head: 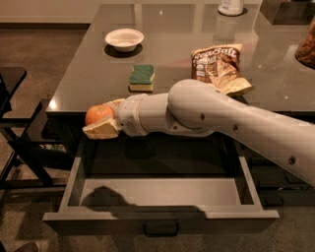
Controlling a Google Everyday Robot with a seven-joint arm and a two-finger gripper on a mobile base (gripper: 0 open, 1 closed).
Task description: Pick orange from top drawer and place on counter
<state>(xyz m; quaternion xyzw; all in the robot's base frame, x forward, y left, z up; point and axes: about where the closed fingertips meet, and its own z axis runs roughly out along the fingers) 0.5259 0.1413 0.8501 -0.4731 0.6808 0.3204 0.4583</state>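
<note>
The orange is held in my gripper, whose cream fingers close around it. The gripper is raised above the open top drawer, level with the front left edge of the counter. The drawer is a wide grey tray with a dark handle on its front panel, and its inside shows only the arm's shadow. My white arm reaches in from the right across the counter's front edge.
On the counter are a white bowl, a green-topped sponge, a brown snack bag, a white container at the back and a dark item at the far right. A dark chair frame stands to the left.
</note>
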